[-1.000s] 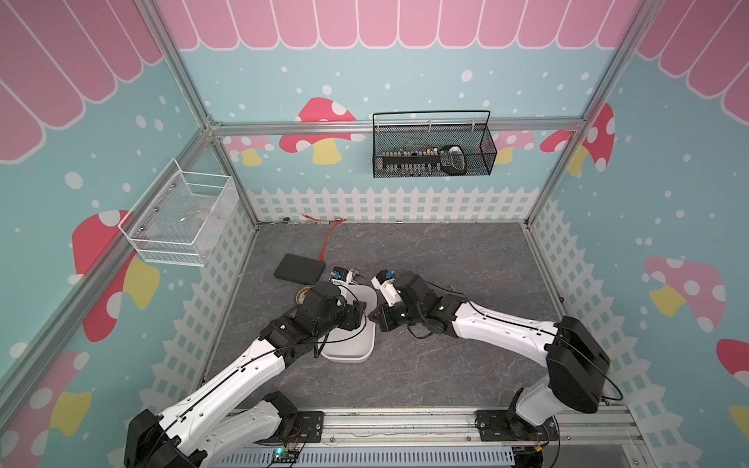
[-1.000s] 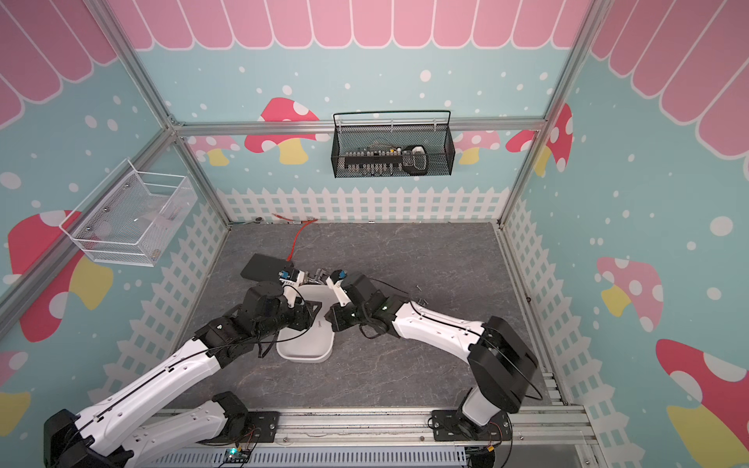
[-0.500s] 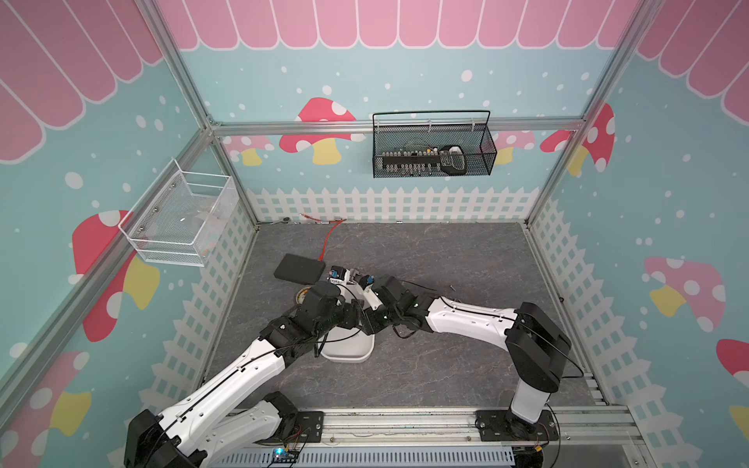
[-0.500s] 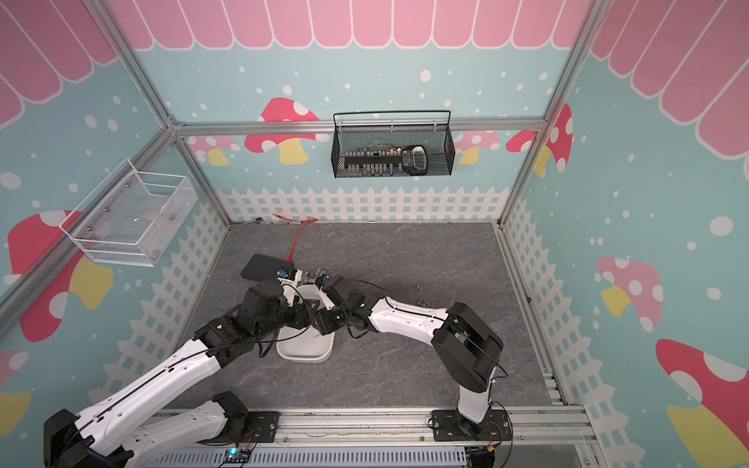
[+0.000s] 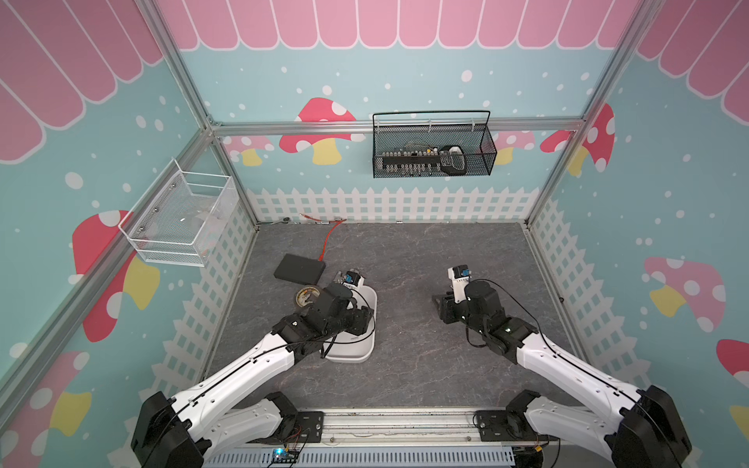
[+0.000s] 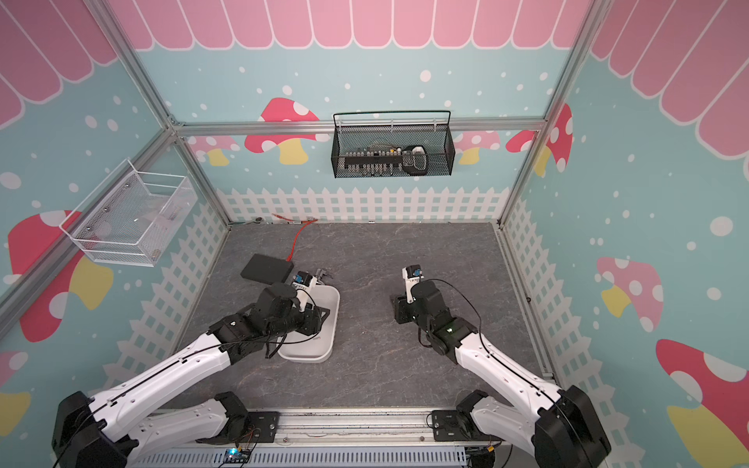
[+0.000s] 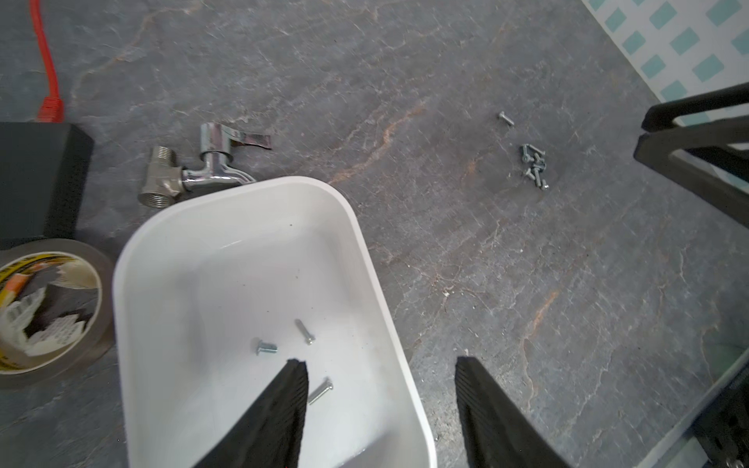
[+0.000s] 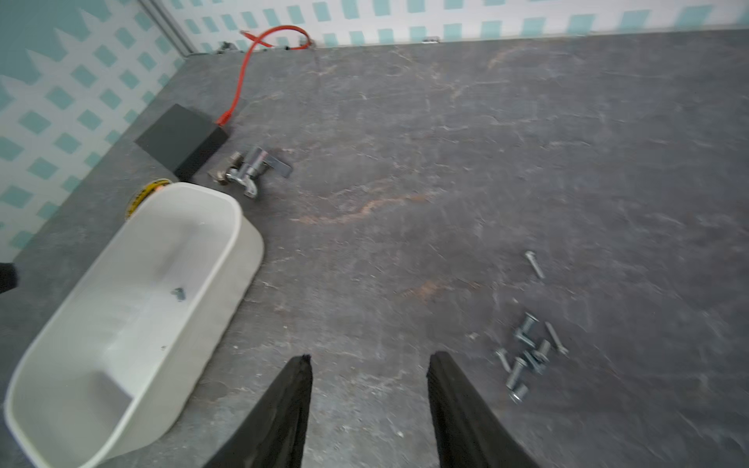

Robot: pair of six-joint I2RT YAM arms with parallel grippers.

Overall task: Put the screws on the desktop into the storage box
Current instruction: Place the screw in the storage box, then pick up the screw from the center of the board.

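Since a second ago my left gripper point(image 7: 381, 360) has hardly been shifting, while my right gripper point(image 8: 371, 356) has been swinging off the storage box point(image 7: 162, 251) and out over bare desktop point(image 8: 486, 142).

On the left I am holding my fingers moderately apart and gripping nothing. One finger is hanging over the box's floor, and the other is hanging outside its rim. Three screws point(image 7: 302, 330) are lying in the box, two just ahead of the inner fingertip and one showing right beside it. Beyond the box, further from my fingers, a tape roll point(image 7: 48, 308), a black box point(image 7: 36, 178) and a metal tap point(image 7: 202, 166) are sitting; none is mine to move.

On the right my fingers are standing apart too, and they are empty. The remaining screws point(image 8: 527, 352) are lying heaped just outside one fingertip, and a lone screw point(image 8: 534, 264) is resting further ahead. I am judging them light, stiff and slick, likely to roll or skitter. Pinching one across its shaft, close under the head, is looking safest, and the lone one is offering the cleanest approach.

How many are making up the heap I cannot tell, since they are overlapping and the right wrist view is blurring. My left finger is covering part of the box floor, and both wrist views are cutting off my fingers' roots. In both top views the screws are too small to find.
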